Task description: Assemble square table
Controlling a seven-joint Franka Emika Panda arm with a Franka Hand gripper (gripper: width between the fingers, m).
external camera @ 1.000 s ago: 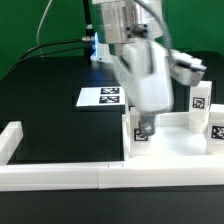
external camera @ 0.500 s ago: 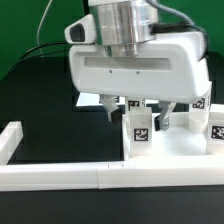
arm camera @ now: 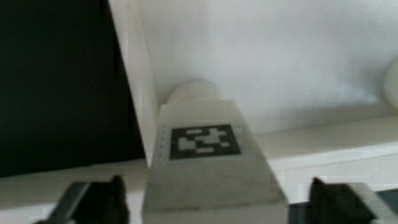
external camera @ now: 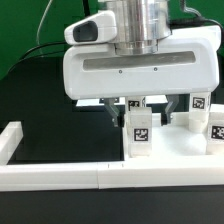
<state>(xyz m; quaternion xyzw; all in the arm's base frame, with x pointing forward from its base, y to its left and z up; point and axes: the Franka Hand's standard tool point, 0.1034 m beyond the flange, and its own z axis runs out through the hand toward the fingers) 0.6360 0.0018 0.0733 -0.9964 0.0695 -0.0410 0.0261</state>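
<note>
The square tabletop (external camera: 175,152) lies flat at the exterior view's right, against the low white wall. A white leg (external camera: 140,130) with a tag stands upright on its near left corner. My gripper (external camera: 130,108) hangs directly above this leg with its wide body facing the camera. In the wrist view the leg (arm camera: 206,145) stands between my two fingers (arm camera: 98,203), with a gap on each side. The gripper (arm camera: 214,208) is open and holds nothing. Two more tagged legs (external camera: 199,104) (external camera: 217,126) stand at the far right. The tabletop also shows in the wrist view (arm camera: 267,60).
The long low white wall (external camera: 60,176) runs along the front, with a raised end (external camera: 10,138) at the exterior view's left. The marker board (external camera: 90,99) lies behind, mostly hidden by my gripper. Black table surface (external camera: 50,115) lies to the left.
My gripper has turned from edge-on to broadside above the leg. The leg and the tabletop have not moved.
</note>
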